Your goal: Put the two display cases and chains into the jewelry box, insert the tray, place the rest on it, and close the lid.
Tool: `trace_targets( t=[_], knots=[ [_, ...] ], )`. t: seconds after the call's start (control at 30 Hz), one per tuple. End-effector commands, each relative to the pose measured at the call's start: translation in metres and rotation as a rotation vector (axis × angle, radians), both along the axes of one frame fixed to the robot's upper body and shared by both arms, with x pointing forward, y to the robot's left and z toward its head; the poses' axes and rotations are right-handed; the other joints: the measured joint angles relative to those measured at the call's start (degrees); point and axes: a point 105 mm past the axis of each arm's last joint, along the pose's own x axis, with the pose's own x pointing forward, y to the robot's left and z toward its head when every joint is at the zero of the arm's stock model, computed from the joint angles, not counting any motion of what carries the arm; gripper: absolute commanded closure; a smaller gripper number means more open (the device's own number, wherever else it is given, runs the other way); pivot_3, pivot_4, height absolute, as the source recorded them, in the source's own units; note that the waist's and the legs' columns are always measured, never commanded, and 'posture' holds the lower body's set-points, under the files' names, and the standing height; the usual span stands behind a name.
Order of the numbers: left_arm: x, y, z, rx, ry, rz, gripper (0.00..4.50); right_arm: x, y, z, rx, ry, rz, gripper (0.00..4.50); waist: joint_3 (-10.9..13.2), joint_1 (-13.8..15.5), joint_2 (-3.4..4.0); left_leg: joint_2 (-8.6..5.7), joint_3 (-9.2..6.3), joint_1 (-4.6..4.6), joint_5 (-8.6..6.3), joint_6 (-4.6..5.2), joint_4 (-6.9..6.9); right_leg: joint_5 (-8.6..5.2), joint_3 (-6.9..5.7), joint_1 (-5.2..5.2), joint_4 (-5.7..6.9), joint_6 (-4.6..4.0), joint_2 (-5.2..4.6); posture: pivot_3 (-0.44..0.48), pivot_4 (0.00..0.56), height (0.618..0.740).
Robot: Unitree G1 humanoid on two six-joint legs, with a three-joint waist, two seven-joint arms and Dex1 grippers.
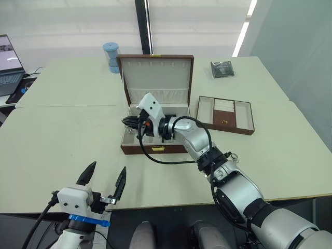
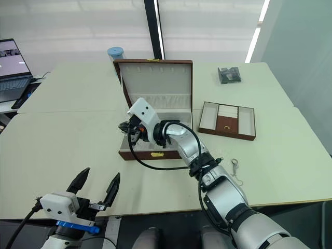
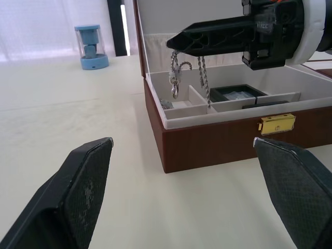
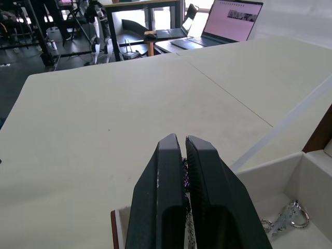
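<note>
The jewelry box (image 1: 155,148) stands open at mid-table, its lid (image 1: 155,72) upright. My right gripper (image 1: 127,122) hovers over the box's left end, shut on a silvery chain (image 3: 203,78) that dangles into a compartment. Another chain (image 4: 282,222) lies on the cream lining below. One black-framed display case (image 3: 236,94) rests in a box compartment, and a second dark flat edge (image 3: 264,105) shows beside it. A further chain (image 2: 236,168) lies on the table right of the box. The tray (image 1: 226,130) sits to the box's right. Near the table's front edge, my left gripper (image 1: 108,167) is open and holds nothing.
A dark crinkly packet (image 1: 222,69) lies at the back right. A blue cylinder (image 1: 110,57) stands behind the box's left corner. A laptop (image 1: 9,65) sits at the far left. The table edge runs just in front of my left gripper.
</note>
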Motion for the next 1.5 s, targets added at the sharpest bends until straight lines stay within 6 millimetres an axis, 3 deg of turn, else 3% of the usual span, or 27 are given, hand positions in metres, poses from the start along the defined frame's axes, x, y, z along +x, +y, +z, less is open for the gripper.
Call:
trace_targets(
  t=[0.03,0.4,0.8,0.93,1.0,1.2,1.5],
  knots=[
    [-0.003,-0.005,0.006,0.003,-0.029,-0.005,0.00,-0.007,0.010,0.011,0.037,-0.032,0.035,4.48,0.00,-0.02,0.00,0.00,0.00,0.00,0.00,0.00,0.00,0.00,0.01,0.00,0.00,0.00,0.00,0.000,0.150,0.740],
    [-0.003,-0.008,0.008,0.000,-0.028,-0.014,0.00,-0.001,0.011,-0.012,-0.012,0.013,-0.008,4.48,0.00,-0.03,0.00,0.00,0.02,-0.01,0.00,0.00,-0.01,0.00,0.02,-0.02,0.00,0.00,0.00,0.000,0.150,0.740],
    [0.002,-0.008,0.010,-0.004,-0.027,-0.025,0.00,0.000,0.008,-0.008,0.009,0.010,-0.009,1.34,0.01,-0.02,0.00,0.00,0.01,-0.02,0.00,0.00,-0.01,0.00,0.01,-0.03,0.00,0.00,0.00,0.000,0.150,0.740],
    [0.005,-0.009,0.006,-0.022,0.009,-0.035,0.00,0.001,0.006,-0.001,0.033,-0.001,-0.003,0.03,0.01,-0.02,0.00,0.00,0.00,-0.02,0.00,0.00,-0.01,0.00,0.01,-0.03,0.01,0.00,0.00,0.000,0.150,0.740],
    [0.006,-0.010,0.003,-0.051,0.059,-0.054,0.00,-0.001,0.002,0.004,0.059,-0.017,0.017,0.01,0.02,-0.02,0.01,0.00,0.00,-0.02,0.00,0.00,-0.01,0.00,0.01,-0.03,0.01,0.00,0.00,0.000,0.150,0.740],
    [0.016,0.004,0.005,-0.088,0.136,-0.094,0.00,-0.004,-0.039,0.025,0.207,-0.012,0.037,0.01,0.01,0.21,0.00,0.00,-0.07,-0.04,0.00,0.00,-0.02,0.00,-0.04,-0.02,0.02,0.00,0.00,0.000,0.150,0.740],
    [0.046,0.068,0.021,-0.009,0.203,-0.141,0.00,-0.020,-0.143,0.007,0.187,-0.015,-0.058,0.01,0.04,0.12,0.01,-0.05,-0.22,-0.02,0.00,0.00,-0.02,0.00,-0.20,0.05,0.01,0.00,-0.04,0.000,0.150,0.740]
  ],
)
